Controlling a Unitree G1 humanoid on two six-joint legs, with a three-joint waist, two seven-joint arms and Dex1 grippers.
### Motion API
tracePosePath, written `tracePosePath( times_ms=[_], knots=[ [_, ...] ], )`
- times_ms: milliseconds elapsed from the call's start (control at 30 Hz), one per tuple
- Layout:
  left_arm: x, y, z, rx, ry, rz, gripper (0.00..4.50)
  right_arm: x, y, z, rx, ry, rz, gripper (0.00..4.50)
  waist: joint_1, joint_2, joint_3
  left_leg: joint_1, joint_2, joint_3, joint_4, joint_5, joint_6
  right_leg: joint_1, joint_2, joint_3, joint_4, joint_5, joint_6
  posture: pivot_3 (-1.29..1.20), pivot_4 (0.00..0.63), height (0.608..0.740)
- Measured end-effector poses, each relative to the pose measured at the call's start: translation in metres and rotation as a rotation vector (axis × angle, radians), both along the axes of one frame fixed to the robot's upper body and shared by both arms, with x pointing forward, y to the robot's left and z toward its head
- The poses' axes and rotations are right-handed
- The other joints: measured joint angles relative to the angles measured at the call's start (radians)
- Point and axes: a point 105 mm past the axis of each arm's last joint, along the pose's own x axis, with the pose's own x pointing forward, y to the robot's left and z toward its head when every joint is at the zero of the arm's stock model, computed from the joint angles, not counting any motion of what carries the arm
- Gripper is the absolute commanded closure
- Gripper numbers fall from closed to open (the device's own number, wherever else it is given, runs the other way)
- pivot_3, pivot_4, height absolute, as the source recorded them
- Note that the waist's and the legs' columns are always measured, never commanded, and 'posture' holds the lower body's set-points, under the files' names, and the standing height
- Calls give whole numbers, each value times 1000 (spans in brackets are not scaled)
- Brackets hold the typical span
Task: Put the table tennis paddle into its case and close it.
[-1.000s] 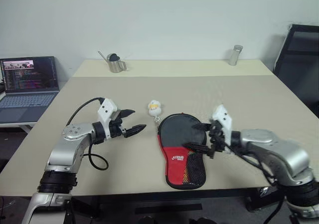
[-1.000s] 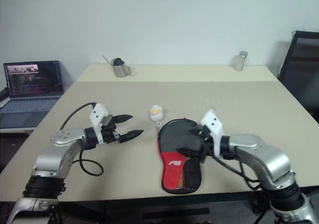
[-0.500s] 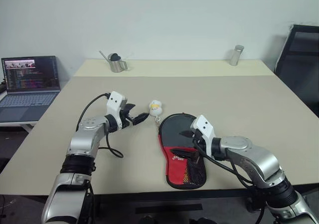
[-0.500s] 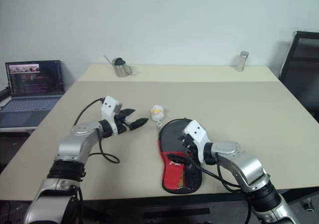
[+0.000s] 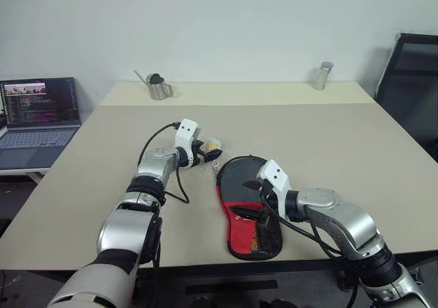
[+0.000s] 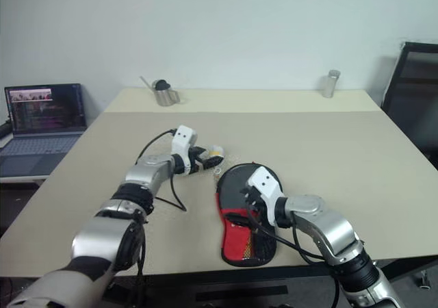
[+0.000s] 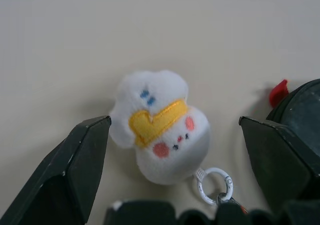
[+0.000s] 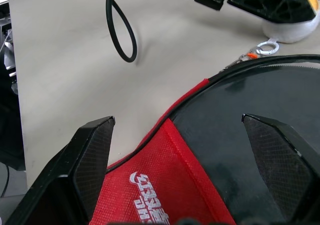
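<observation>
The soft, paddle-shaped black fabric case (image 5: 248, 209) with its red lower panel and white logo lies flat on the beige tabletop (image 5: 342, 144) near the front edge, and a round black face fills its upper half; whether that is the table tennis paddle already seated inside or the case's own flap cannot be told. The left gripper (image 7: 172, 145) has its black fingers (image 7: 75, 170) spread wide on either side of a small white plush charm (image 7: 160, 127) with a yellow heart and pink cheeks, which hangs by a white ring (image 7: 215, 185) and short chain from the case's zip end. The right gripper (image 8: 177, 135) hovers over the case where black meets red, fingers equally wide and holding nothing. The step in hand looks like taking the zip pull to close the case. To do it well, the left fingers should close on the plush body or just beside the ring, not on empty tabletop, while the right gripper presses the case down so it does not slide as the zip is drawn round the rim.
</observation>
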Motion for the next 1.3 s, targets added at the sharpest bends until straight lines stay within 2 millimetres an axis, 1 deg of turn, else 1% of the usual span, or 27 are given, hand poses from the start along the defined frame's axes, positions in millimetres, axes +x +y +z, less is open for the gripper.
tracePosePath(
  times_ms=[133,200,367,467,500,567,600,633,733,833,867,967,1000,1100,1200,1300],
  knots=[
    [0,3,-11,32,28,31,0,1,0,0,-2,-3,-4,26,-1,0,0,0,0,0,0,0,0,0,0,0,0,0,0,0,150,740],
    [-1,-1,-17,38,42,26,0,1,0,0,-2,-4,-5,26,-1,0,0,0,0,0,0,0,0,0,0,0,0,0,0,0,150,740],
    [-2,-8,-21,55,48,12,0,1,0,0,-4,-8,-11,26,-2,0,0,0,0,0,0,0,0,0,0,0,0,0,0,0,150,740],
    [-1,-11,-22,59,45,8,649,2,0,0,-6,-12,-20,0,-2,0,0,0,0,0,0,0,0,0,0,0,0,0,0,0,150,740],
    [-1,-11,-22,61,44,7,962,2,0,0,-6,-13,-22,0,-2,0,0,0,0,0,0,0,0,0,0,0,0,0,0,0,150,740],
    [-1,-13,-22,63,41,8,1741,3,0,0,-5,-13,-25,0,-2,0,0,0,0,0,0,0,0,0,0,0,0,0,0,0,150,740],
    [-1,-13,-23,64,39,8,1974,3,0,0,-5,-13,-26,0,-2,0,0,0,0,0,0,0,0,0,0,0,0,0,0,0,150,740],
    [-1,-14,-23,63,38,9,2405,3,0,0,-6,-13,-26,0,-2,0,0,0,0,0,0,0,0,0,0,0,0,0,0,0,150,740],
    [-1,-14,-23,50,39,13,3509,4,-1,-1,-12,-19,-36,0,-2,0,0,0,0,0,0,0,0,0,0,0,0,0,0,0,150,740],
    [-1,-14,-21,33,35,19,4427,5,-1,0,-9,-26,-48,0,-3,0,0,0,0,0,0,0,0,0,0,0,0,0,0,0,150,740],
    [-1,-13,-21,25,36,23,4494,6,0,0,-5,-27,-56,0,-3,0,0,0,0,0,0,0,0,0,0,0,1,0,0,0,150,740],
    [-1,-8,-23,-7,41,36,4494,18,0,-3,-6,-27,-102,0,-7,0,0,0,0,0,1,0,0,0,0,0,1,0,0,0,150,740],
    [-2,-6,-23,-20,42,40,4494,24,0,-5,-8,-28,-128,0,-10,-1,0,0,0,0,1,0,0,0,0,0,1,0,0,0,150,740],
    [-3,-3,-24,-33,41,33,4494,36,-1,-14,-19,-14,-173,0,-16,-1,0,0,0,0,0,0,0,0,0,0,1,1,-1,0,150,740],
    [-6,0,-24,-38,34,12,4494,43,0,-27,-49,21,-187,0,-19,-1,0,0,0,1,0,0,0,0,0,1,1,1,-2,0,150,740],
    [-9,4,-23,-28,31,-21,4494,45,1,-30,-68,10,-171,0,-19,-1,-1,1,0,0,0,0,0,0,0,0,2,1,-2,0,150,740]
  ],
)
